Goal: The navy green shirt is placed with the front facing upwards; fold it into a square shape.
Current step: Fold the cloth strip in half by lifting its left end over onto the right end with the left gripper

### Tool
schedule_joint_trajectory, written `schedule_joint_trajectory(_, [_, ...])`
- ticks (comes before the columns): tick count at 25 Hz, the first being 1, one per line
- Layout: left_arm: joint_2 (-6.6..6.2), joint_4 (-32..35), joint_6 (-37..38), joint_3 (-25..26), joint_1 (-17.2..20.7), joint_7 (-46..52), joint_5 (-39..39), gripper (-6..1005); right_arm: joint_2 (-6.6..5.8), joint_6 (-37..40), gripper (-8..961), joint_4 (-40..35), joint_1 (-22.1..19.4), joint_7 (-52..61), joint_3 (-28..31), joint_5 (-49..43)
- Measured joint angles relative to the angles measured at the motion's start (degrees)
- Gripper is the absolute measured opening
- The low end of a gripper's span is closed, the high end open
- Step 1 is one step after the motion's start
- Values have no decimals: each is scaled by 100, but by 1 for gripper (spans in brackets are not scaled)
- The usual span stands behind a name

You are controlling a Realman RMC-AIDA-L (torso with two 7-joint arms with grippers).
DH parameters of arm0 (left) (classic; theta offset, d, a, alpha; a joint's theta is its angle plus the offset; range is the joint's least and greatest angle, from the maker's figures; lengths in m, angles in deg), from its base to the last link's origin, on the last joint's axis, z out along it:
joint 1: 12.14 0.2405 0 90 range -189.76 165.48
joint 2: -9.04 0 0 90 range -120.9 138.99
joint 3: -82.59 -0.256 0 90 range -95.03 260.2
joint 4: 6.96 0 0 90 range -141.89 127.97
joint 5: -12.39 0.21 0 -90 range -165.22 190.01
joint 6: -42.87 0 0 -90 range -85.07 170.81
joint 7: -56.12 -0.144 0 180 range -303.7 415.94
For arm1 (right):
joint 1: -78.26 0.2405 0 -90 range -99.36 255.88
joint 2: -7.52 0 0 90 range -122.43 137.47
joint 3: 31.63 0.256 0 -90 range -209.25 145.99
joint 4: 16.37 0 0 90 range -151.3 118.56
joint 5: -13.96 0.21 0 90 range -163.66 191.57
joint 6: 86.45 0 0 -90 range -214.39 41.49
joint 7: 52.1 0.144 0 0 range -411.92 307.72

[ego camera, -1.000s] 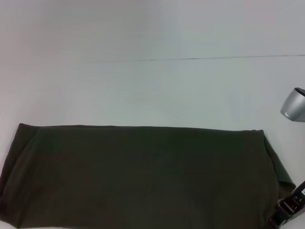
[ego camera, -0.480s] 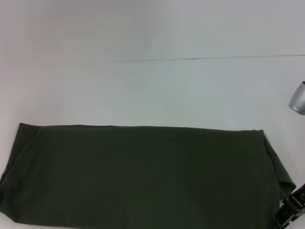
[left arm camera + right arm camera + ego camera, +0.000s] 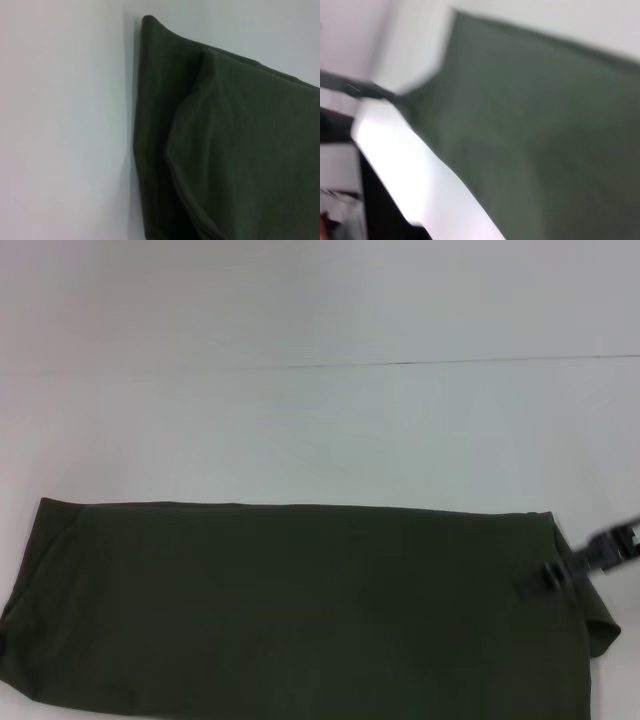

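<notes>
1. Head view: the shirt (image 3: pixel 300 610) lies as a long folded band on the white table (image 3: pixel 320 430), filling the picture from 9 o'clock to 3 o'clock along its lower part, plain side up, no lettering showing. The right gripper (image 3: pixel 548 575) reaches in from 3 o'clock over the band's right end; whether it is wide, narrow or already pinching cloth I cannot tell. The left gripper is out of sight.
2. Left wrist view: the band's left end shows stacked layers with a loose curved fold toward 6 o'clock.
3. Right wrist view: blurred; probably the band's right end beside the table's edge.
4. Risk: a pinch catching only the top layer would peel the stack apart; dragging could skew the band or pull it toward the edge.
5. Containers: none in view.
</notes>
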Motion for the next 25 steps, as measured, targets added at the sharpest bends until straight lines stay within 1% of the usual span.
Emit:
schedule_joint_trajectory(2, [2, -11, -10, 3, 8, -6, -2, 58, 37, -78, 756, 136, -38, -456, 38, 479])
schedule_joint_trajectory(5, [18, -16, -38, 1, 26, -1, -4, 59, 264, -261, 805, 323, -79, -1345, 23, 892])
schedule_joint_trajectory(10, [36, -20, -72, 40, 60, 47, -4, 60, 882, -983, 888, 367, -127, -2883, 36, 950])
schedule_joint_trajectory(11, [38, -21, -81, 79, 65, 49, -3, 60, 997, -1149, 886, 373, -130, -3181, 37, 953])
schedule_joint_trajectory(13, [40, -26, -92, 142, 70, 49, -3, 60, 1137, -1486, 882, 539, -132, -3842, 13, 971])
schedule_joint_trajectory(15, [41, -31, -94, 158, 72, 49, -2, 61, 1146, -1786, 878, 939, -106, -4461, -12, 1129])
schedule_joint_trajectory(16, [46, -49, -101, 173, 74, 50, -2, 61, 1131, -1915, 876, 1104, -91, -4732, -17, 1251])
schedule_joint_trajectory(21, [45, -106, -144, 313, 78, 47, -33, 62, 1147, -2222, 864, 1515, -130, -5767, -39, 1860])
schedule_joint_trajectory(25, [27, -170, -152, 332, 79, 50, -55, 62, 1160, -2388, 865, 1874, -94, -6374, -112, 1993])
